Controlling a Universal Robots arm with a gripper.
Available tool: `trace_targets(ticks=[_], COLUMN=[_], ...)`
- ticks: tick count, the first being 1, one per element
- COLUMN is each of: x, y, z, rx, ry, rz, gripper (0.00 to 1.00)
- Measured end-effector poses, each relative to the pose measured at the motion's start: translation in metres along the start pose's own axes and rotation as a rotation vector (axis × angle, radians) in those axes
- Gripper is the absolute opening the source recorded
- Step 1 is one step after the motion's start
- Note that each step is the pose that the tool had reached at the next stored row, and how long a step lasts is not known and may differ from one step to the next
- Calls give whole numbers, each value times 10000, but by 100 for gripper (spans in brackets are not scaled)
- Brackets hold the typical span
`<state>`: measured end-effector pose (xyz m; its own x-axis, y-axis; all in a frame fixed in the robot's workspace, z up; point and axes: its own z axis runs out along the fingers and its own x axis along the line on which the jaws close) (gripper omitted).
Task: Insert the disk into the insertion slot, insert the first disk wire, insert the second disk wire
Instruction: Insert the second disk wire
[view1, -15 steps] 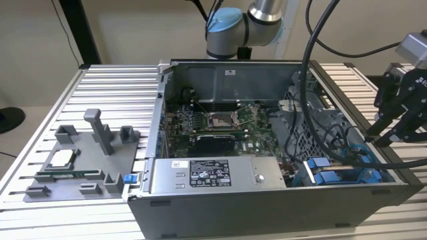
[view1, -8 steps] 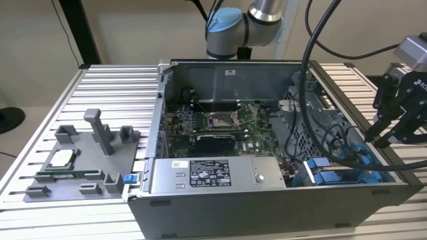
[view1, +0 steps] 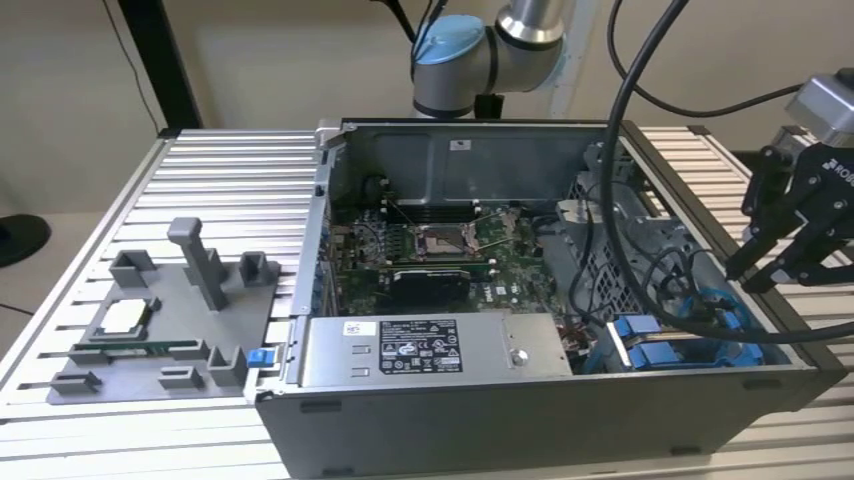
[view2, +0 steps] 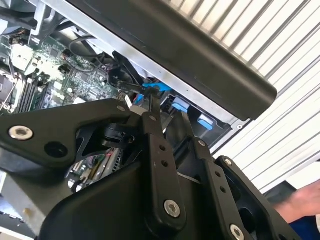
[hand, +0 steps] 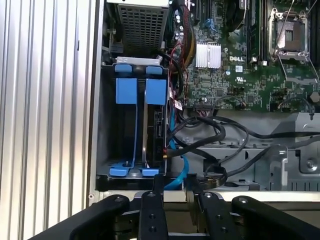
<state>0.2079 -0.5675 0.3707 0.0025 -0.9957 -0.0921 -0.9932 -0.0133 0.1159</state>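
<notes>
The disk (hand: 151, 135), a silver-grey drive in a blue carrier, sits in the grey, blue-railed insertion slot (hand: 106, 140), at five o'clock in the grey metal case (view1: 534, 420). My jaws hover parted and empty at three o'clock. Wiring seems the step in hand, calling for a fine, aligned pinch.

Insertion slot (hand: 126, 91) open from above; tangle of black cables (hand: 215, 123) tight against one side.

Exterior view: high, off the arm, angled down on the open computer case (view1: 534, 420), far enough back to frame whole case, slatted table (view1: 227, 160), gripper (view1: 754, 275) at the exterior view's right. First wrist view: close, looks straight down past gripper (hand: 174, 182) into insertion slot (hand: 107, 130) and motherboard (hand: 240, 60). Second wrist view: even closer, oblique past gripper (view2: 167, 117). Slot and motherboard common to all three.
</notes>
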Motion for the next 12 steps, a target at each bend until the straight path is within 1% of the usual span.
trace_targets(ticks=[4,7,9,12], x=[-6,-33,-52,-71], y=[4,1,-6,-19], z=[-46,-41,-25,7], rx=[-5,-6,-6,-7], ry=[2,2,-12,-61], rz=[-19,-29,-46,-86], gripper=[100,100,100,100])
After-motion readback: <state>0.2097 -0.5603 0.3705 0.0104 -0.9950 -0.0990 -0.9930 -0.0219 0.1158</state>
